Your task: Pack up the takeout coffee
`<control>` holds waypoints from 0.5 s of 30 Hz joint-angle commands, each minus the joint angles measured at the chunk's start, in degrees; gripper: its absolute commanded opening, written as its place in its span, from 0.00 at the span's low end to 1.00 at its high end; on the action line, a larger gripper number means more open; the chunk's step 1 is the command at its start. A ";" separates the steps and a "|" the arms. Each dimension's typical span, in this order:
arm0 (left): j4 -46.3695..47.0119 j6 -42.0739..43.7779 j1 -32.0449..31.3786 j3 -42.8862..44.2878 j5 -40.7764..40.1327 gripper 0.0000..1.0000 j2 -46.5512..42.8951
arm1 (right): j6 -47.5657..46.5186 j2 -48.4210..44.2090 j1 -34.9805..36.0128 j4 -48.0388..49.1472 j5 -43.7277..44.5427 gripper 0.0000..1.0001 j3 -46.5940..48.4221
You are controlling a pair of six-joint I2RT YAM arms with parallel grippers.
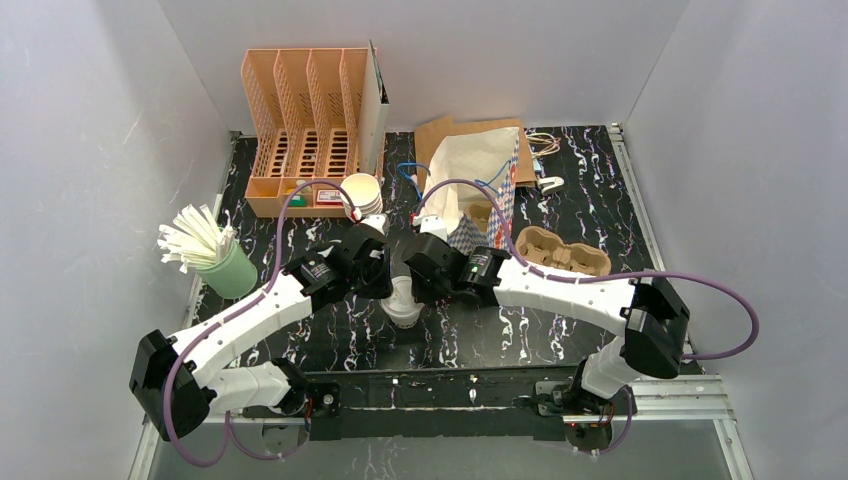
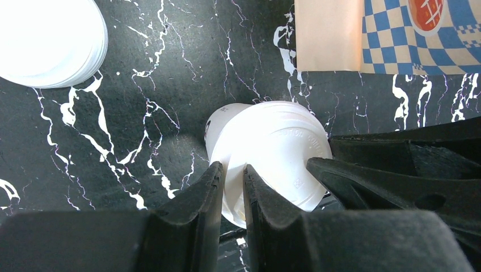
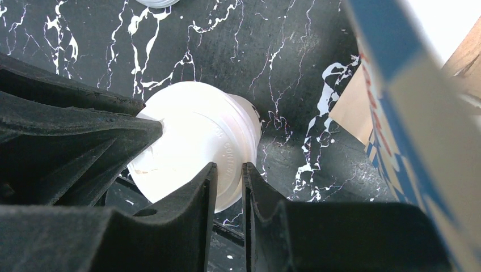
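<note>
**White lid, two grips, one small cup**

Plastic on paper at mid-table, and both arms are on it. The left gripper (image 2: 231, 170) has its jaws drawn nearly together, nipping the near rim of the lid (image 2: 278, 147). The right gripper (image 3: 228, 168) does the same on the opposite edge, with the rim sandwiched between its fingers. Under that lid is the cup (image 1: 404, 305), standing on the black marbled table (image 1: 480, 335) right between the two wrists. Its paper wall just peeks out below the rim in the wrist views. Whether the lid is snapped down all the way round, I can't tell.

Off to the right waits the pulp tray (image 1: 562, 253), both wells looking empty, close by the checked paper bag (image 1: 480, 190).

Now the danger. Both grips are on thin plastic, not on the cup body.
- **Uneven pressure:** the rim could buckle, or seat on one side only.
- **Arms drifting apart:** even a slight pull could pop the lid off or tip the light cup over.
- **Lifting by the lid alone:** the cup may drop away if the seal is loose.
- **Crowded fingers:** one arm's finger sits just beside the other's, so a careless shift could knock them together and jolt the cup.
</note>
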 commanded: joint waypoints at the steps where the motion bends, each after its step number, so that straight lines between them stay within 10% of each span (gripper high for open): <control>1: -1.53 0.21 0.29 -1.88 1.48 0.17 0.58 | 1.56 2.03 -0.14 -1.63 -3.71 0.30 -1.14; 15: -0.71 -0.55 0.21 -4.77 2.96 0.18 0.97 | 3.54 5.14 -1.61 -5.39 -7.71 0.29 -2.02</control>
